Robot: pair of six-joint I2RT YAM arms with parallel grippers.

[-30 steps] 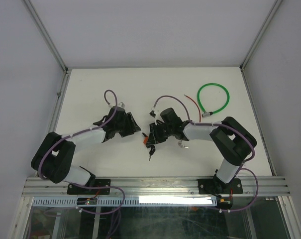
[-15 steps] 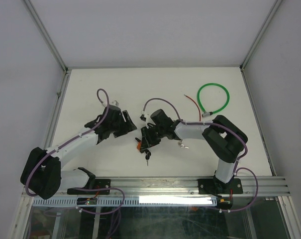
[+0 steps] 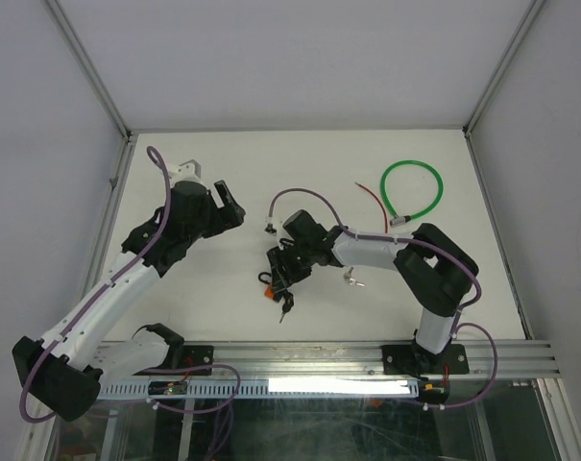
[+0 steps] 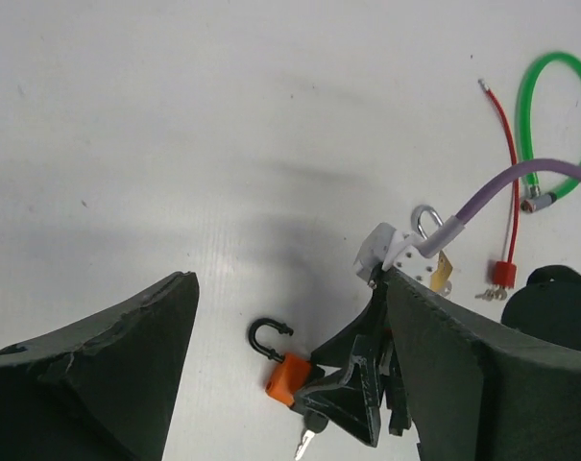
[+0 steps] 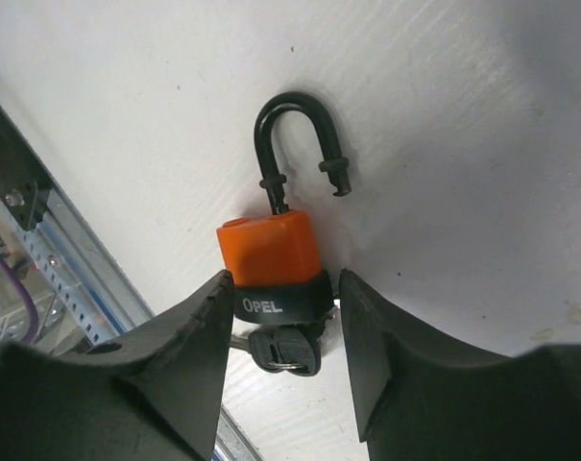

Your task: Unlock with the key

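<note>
- orange padlock (image 5: pixel 269 250) lies on the table (image 3: pixel 223 307), 7 o'clock of its centre
- black shackle (image 5: pixel 295 134) is open, pointing to 12 in the right wrist view
- key (image 5: pixel 285 348) sits in the base at 6
- right gripper (image 5: pixel 286 288): fingers flank the padlock's black collar; clamped or loose, cannot tell
- left gripper (image 4: pixel 288 279) is at 11 o'clock of the padlock, fingers wide apart, empty

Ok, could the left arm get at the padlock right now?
Probably only at its shackle. The right gripper straddles the padlock body, with the key at that end, so the body looks blocked. The open shackle lies uncovered on the table, and the left gripper is open.
</note>
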